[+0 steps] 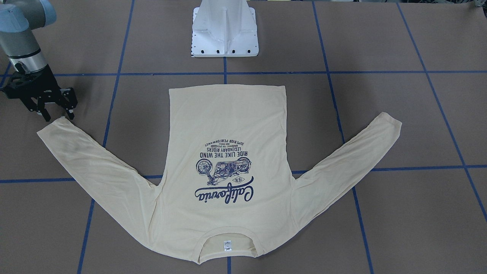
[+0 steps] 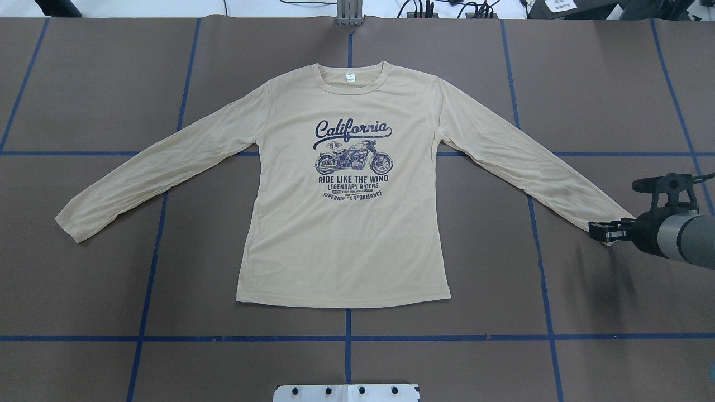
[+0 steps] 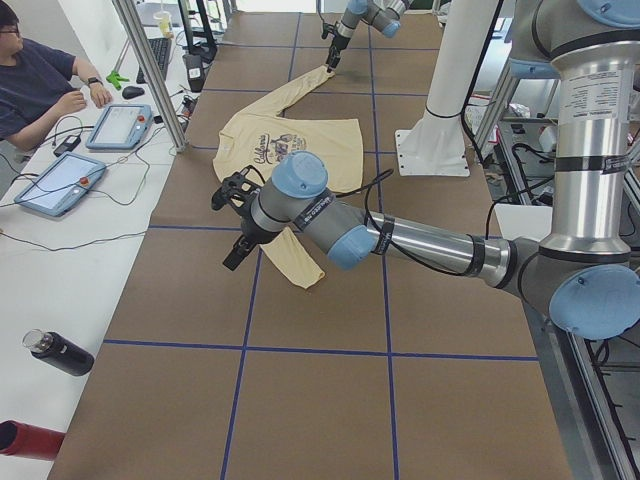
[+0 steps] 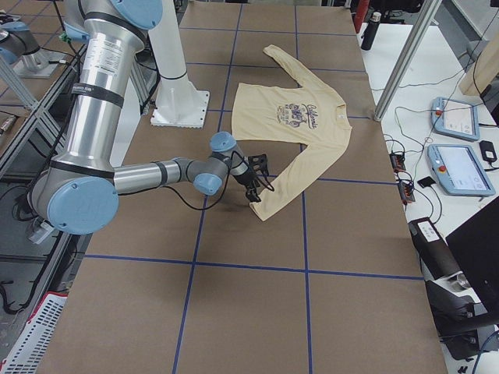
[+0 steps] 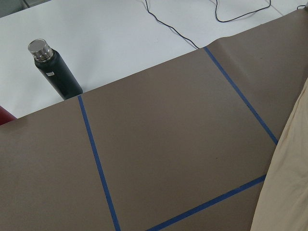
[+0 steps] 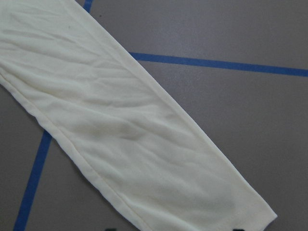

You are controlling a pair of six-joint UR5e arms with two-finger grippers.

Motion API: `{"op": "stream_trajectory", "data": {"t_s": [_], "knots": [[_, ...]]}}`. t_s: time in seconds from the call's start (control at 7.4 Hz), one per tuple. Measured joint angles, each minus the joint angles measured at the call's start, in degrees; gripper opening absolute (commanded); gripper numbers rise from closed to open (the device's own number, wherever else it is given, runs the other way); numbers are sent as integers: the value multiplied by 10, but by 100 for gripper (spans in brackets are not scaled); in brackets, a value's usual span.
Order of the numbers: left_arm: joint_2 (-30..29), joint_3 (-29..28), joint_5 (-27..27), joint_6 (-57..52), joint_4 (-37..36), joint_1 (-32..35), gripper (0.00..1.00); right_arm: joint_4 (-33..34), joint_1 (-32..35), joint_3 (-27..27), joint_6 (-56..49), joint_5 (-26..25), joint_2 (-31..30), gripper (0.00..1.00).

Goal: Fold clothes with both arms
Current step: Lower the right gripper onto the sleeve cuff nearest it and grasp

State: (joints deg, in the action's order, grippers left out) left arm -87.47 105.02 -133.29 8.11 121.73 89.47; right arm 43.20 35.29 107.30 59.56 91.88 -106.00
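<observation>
The clothes are one cream-yellow long-sleeved T-shirt (image 2: pixel 346 240) lying flat, print up, with both sleeves spread out and the collar away from the robot. My right gripper (image 1: pixel 59 115) hovers open just over the cuff of the right-hand sleeve (image 2: pixel 558 178), with nothing between its fingers. The right wrist view looks straight down on that sleeve (image 6: pixel 120 120), cuff at the lower right. My left gripper (image 3: pixel 235 252) shows only in the exterior left view, raised beside the other sleeve's cuff (image 3: pixel 305 270); I cannot tell whether it is open or shut. The left wrist view catches only a strip of that sleeve (image 5: pixel 288 183).
The white pedestal base (image 1: pixel 224 34) stands behind the shirt's hem. Blue tape lines cross the brown table cover. A dark bottle (image 5: pixel 55 70) stands on the white side table, where a person (image 3: pixel 30 80) sits with two tablet controllers (image 3: pixel 120 125).
</observation>
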Motion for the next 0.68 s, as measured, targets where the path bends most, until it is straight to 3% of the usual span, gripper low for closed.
{"op": "stream_trajectory", "data": {"t_s": [0.68], "knots": [[6,0,0,-1,0,0,100,2,-18,-17,-2,-22,-2,58]]}}
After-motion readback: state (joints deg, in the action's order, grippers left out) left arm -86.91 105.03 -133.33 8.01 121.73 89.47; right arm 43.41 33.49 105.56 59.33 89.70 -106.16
